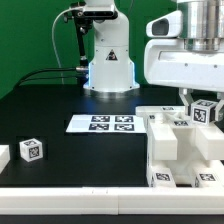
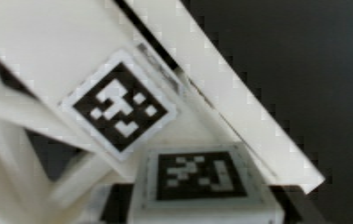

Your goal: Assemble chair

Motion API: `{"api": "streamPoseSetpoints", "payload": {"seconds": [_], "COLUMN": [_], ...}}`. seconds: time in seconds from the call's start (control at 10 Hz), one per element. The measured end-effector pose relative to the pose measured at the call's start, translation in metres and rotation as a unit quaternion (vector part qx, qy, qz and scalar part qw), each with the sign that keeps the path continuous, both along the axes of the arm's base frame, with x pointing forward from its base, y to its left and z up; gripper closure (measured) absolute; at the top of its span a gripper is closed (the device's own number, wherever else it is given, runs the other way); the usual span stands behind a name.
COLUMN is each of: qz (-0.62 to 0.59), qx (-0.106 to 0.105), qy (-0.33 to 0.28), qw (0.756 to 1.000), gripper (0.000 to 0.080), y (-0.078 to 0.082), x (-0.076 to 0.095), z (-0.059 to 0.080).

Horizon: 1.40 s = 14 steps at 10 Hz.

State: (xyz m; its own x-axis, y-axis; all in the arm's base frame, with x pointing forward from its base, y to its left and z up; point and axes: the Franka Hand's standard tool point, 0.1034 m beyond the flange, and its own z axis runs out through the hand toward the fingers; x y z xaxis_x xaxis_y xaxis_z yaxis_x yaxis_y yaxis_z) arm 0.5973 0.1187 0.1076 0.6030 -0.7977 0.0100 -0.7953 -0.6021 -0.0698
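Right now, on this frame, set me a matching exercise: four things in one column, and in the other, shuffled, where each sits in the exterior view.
Things:
1. marker board
2. small tagged block
3. part-built chair
4. robot base

Places:
A. front, on the exterior view's right
B. at the back, in the middle
C. front, near the exterior view's left edge
D. lying flat, mid-scene, just ahead of the base

Pairs: 1-D; 2-C; 3-A; 4-B

Arm [image 1: 186,58] reaching down — fingers [image 1: 186,97] low, spread unclear
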Motion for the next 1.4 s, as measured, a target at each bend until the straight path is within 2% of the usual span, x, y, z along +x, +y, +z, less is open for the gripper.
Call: {"api": "streamPoseSetpoints", "payload": {"seconds": [0.3,0.8,1.0,1.1,1.2,1.3,1.4], "qz": [-0.172,-0.404,-0.402,-0.401,-0.4,-0.369,-0.309], "qx": [0.016,0.038,0.037,0.037,0.036,0.034,0.031], "qy": [0.007,0.011,0.01,0.01,0.01,0.008,0.005], "qw": [0.985,0.914,0.915,0.915,0.916,0.929,0.951], "gripper": [0.0537,0.0535,0.0534,0.0344,0.0344,0.0189,0.0162], "y": [-0.0007,0.0005,0.001,0.0013,0.0015,0.0009,-0.0014], "x": [-0.0001,-0.0005,-0.001,-0.0011,-0.0012,-0.0011,-0.0003], "z": [-0.0004,0.0,-0.0011,-0.0013,-0.0014,-0.0011,-0.0002]}}
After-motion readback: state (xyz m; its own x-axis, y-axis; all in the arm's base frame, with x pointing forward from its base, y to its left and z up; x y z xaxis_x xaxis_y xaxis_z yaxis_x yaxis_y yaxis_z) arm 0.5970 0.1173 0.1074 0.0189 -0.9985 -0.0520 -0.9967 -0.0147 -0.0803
